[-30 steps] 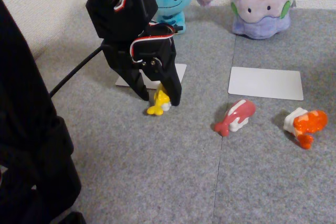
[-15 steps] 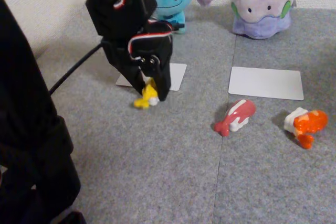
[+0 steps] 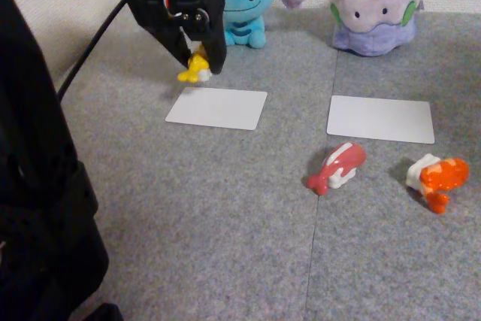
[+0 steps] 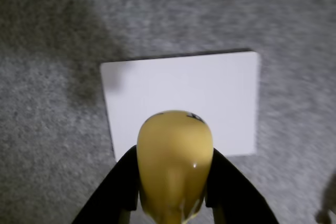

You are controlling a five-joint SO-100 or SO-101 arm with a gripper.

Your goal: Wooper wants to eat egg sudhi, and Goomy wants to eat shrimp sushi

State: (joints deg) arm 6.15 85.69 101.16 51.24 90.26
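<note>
Nearest the fixed camera, at about 5 o'clock on the grey carpet tiles (image 3: pixel 225 246), lies the shrimp sushi (image 3: pixel 437 178), a small toy with a bright orange tailed topping on a white rice block, tipped on its side. Just to its 9 o'clock, apart from it, rests a red-pink toy sushi (image 3: pixel 337 167) on white rice. Beyond these sits a white rectangular card (image 3: pixel 381 119) at 3 o'clock and a second white card (image 3: pixel 217 107) toward 10 o'clock; neither bears any readable writing.

Above the far left corner of that second card hangs the black two-finger gripper (image 3: pixel 200 67), pinching the egg sudhi (image 3: pixel 195 70), a small toy with a glossy yellow elongated topping, clear of the carpet. In the wrist view the yellow piece (image 4: pixel 175 169) is squeezed between the dark fingers (image 4: pixel 116 187), with the white card (image 4: pixel 178 90) below it at 12 o'clock.

Farthest back, at 12 o'clock, Wooper (image 3: pixel 246 1), the light-blue round plush with purple gills, sits partly behind the arm; Goomy (image 3: pixel 373 5), the pale lilac plush with green cheek spots, sits at 1 o'clock behind the first card.
</note>
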